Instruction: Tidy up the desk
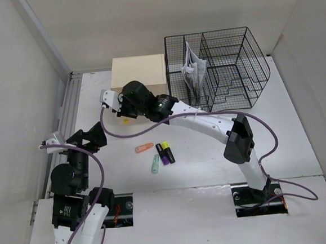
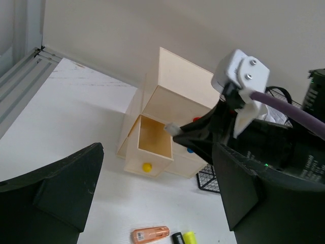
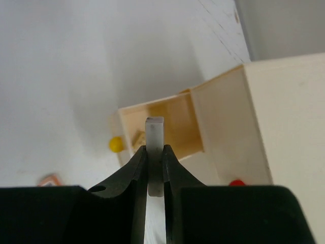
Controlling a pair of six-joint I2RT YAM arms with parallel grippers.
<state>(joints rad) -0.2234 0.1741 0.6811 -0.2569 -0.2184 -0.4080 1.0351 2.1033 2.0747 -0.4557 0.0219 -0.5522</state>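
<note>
White tabletop beneath us: our right tool pinches a pale stick, open drawer at twelve o'clock; left tool spread.

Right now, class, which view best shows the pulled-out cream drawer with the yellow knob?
Left wrist view: the cream drawer shows its open box and yellow knob. The right wrist view has it partly behind the jaws; the top view nearly hides it under the right arm.
</note>
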